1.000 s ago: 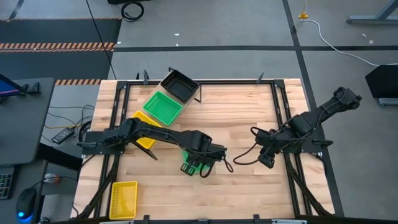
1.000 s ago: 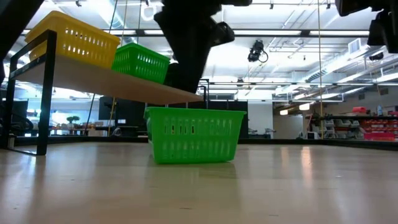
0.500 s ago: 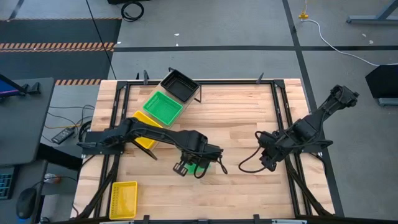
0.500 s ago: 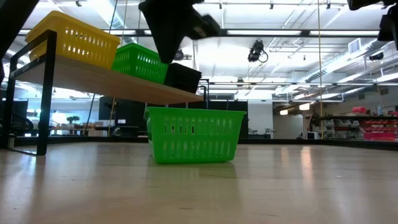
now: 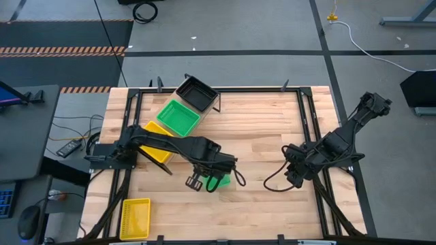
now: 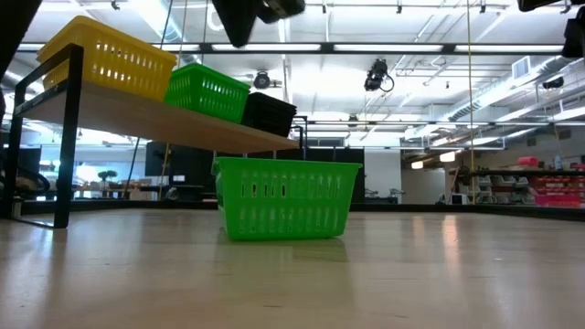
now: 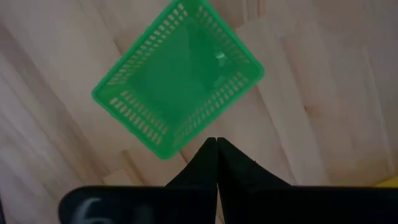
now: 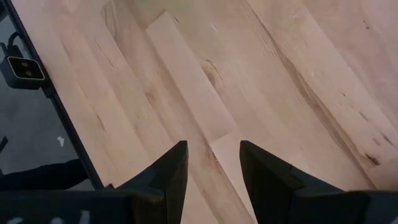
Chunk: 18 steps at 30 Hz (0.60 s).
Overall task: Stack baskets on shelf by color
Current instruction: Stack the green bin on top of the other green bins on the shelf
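Note:
A green basket (image 7: 177, 74) stands on its base on the wooden table (image 5: 272, 129), near the middle (image 6: 285, 196). My left gripper (image 7: 216, 146) hovers above it, a little toward the table's left (image 5: 193, 182), shut and holding nothing. The shelf (image 6: 164, 123) at the far left carries a yellow basket (image 6: 110, 57), a green one (image 6: 206, 91) and a black one (image 6: 270, 114) side by side. My right gripper (image 8: 211, 163) is open over bare wood at the table's right (image 5: 293, 178).
A second yellow basket (image 5: 135, 218) lies at the table's near left corner. A black metal frame (image 5: 310, 122) runs along the table's edges. Bare wood lies between the two arms and along the near edge.
My left gripper has risen from the green basket and drawn toward the table's left edge. The basket has stayed where it stood on the table.

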### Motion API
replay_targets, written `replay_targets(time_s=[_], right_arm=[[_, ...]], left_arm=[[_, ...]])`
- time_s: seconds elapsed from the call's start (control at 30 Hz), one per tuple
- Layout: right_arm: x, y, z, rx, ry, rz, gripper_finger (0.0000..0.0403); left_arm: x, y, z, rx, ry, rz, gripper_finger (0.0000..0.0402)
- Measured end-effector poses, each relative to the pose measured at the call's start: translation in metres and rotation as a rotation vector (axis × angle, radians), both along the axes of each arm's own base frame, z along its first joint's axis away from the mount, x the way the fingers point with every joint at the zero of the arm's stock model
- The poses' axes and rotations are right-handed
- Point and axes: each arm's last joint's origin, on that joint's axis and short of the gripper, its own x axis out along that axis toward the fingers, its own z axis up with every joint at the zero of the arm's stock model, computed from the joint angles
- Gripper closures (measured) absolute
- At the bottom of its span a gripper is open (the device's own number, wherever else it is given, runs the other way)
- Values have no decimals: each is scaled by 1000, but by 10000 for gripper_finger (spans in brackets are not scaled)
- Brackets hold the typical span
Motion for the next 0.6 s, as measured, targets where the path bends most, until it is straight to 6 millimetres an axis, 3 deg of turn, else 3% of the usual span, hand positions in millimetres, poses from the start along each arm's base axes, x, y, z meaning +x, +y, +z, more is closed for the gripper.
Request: replay_targets(time_s=[0.2, 0.33, 0.43, 0.5, 0.6], right_arm=[[-2, 2, 0, 6, 2, 1, 250], [-2, 2, 0, 4, 2, 0, 250], [-2, 2, 0, 8, 2, -9, 250], [-2, 2, 0, 17, 4, -27, 250], [-1, 3, 0, 35, 2, -45, 250]], left_arm=[[-21, -3, 25, 11, -31, 44, 400], [-39, 2, 52, 13, -113, 75, 401], [-47, 9, 60, 19, -138, 91, 401], [-63, 16, 56, 20, -99, 131, 401], [-103, 27, 51, 13, -54, 211, 401]])
